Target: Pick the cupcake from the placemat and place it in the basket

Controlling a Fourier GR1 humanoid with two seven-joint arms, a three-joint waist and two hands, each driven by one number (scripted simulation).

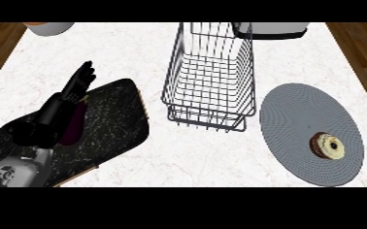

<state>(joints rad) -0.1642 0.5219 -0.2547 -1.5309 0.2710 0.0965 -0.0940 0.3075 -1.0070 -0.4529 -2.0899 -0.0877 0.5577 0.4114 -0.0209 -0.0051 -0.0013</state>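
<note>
— Where do we see the cupcake [327, 146]?
— On the round placemat [301, 111], right of the basket [208, 120]. Our left hand [61, 102] hangs over the dark board [114, 119], fingers straight.

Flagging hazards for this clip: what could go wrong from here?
1. The cupcake lies at the right side of the placemat, while the only hand showing, the left hand, is open at far left; reaching across could hit the basket between them.
2. The basket's wire walls are tall; a low carry might catch the rim.
</note>
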